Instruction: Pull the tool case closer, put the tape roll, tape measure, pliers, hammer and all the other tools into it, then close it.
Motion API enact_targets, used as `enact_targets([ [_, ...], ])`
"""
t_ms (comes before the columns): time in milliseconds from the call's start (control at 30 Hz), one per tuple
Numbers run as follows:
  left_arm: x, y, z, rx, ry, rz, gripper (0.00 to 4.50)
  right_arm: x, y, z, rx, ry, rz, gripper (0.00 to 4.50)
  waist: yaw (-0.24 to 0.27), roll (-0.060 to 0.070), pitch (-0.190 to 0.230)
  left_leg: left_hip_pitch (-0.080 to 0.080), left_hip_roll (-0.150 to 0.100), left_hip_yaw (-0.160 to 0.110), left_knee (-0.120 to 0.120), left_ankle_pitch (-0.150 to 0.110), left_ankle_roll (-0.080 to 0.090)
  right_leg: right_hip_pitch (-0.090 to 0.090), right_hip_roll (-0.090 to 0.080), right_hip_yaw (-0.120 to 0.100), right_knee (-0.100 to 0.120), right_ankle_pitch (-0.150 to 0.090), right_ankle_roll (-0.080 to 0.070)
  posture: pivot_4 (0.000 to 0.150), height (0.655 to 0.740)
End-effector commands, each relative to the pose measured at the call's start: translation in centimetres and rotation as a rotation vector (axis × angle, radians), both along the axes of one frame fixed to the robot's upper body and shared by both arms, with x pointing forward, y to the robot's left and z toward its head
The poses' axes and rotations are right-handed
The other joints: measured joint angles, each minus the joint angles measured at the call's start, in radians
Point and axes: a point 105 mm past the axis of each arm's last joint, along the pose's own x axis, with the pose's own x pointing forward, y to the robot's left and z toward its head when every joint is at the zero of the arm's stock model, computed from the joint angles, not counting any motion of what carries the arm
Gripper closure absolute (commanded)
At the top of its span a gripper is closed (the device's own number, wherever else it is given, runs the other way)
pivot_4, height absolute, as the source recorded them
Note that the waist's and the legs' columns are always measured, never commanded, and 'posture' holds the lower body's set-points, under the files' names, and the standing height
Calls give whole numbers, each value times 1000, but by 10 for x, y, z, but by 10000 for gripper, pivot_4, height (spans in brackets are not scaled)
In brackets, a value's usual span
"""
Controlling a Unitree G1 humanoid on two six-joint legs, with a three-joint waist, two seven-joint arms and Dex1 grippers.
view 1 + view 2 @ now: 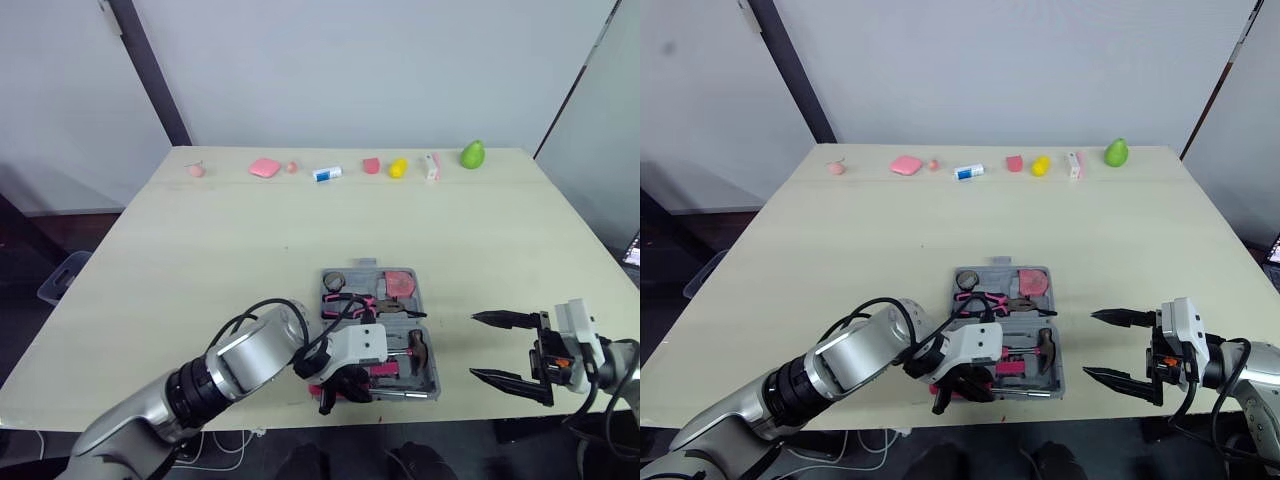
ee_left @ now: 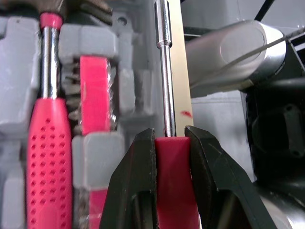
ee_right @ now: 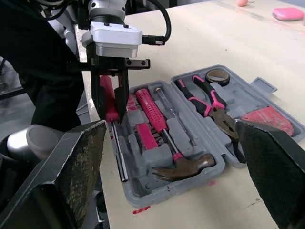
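Tool case (image 3: 261, 87) lies open flat on the table (image 1: 200, 260), close to the near edge and between the two arms. The far half holds one tape roll (image 3: 218, 75), one pair of pink-handled pliers (image 3: 209, 100) and one red tape measure (image 3: 267, 119). The near half holds one hammer (image 3: 164, 131) with a pink perforated grip, seated in its moulded slot, and one pink bit holder (image 2: 95, 90) and one thin tool just beside it. One screwdriver (image 2: 164, 71) is at the outermost slot of this half, its shaft lying along the case edge; whether it is fully seated cannot be told. The left gripper (image 2: 169, 136) stands over this half with both fingers pinching the screwdriver's pink handle. The right gripper (image 1: 474, 347) hangs to the right of the case, apart from it, fingers spread wide and holding nothing. Tools counted in or at the case: seven. Along the far edge of the table stands a row of eight small items, well apart from the case: three pink, one white and blue, one red, one yellow, one white and pink, one green.
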Motion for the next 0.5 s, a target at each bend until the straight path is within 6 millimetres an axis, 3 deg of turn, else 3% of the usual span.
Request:
enact_targets([
  [33,3,-3,-4,9,-22,8,39852,-3,1,3,-5,-7,16,0,0,0,0,0,0,0,0,0,0,0,0,0,0,0,0,1500,7400],
  [267,8,-1,-8,48,-40,1,39852,-3,0,4,-10,-12,9,0,0,0,0,0,0,0,0,0,0,0,0,0,0,0,0,1500,7400],
  [500,0,-7,-10,42,-10,-38,39852,-6,0,2,-11,-17,0,0,-1,0,0,0,0,0,0,0,0,0,0,0,0,0,0,1500,7400],
])
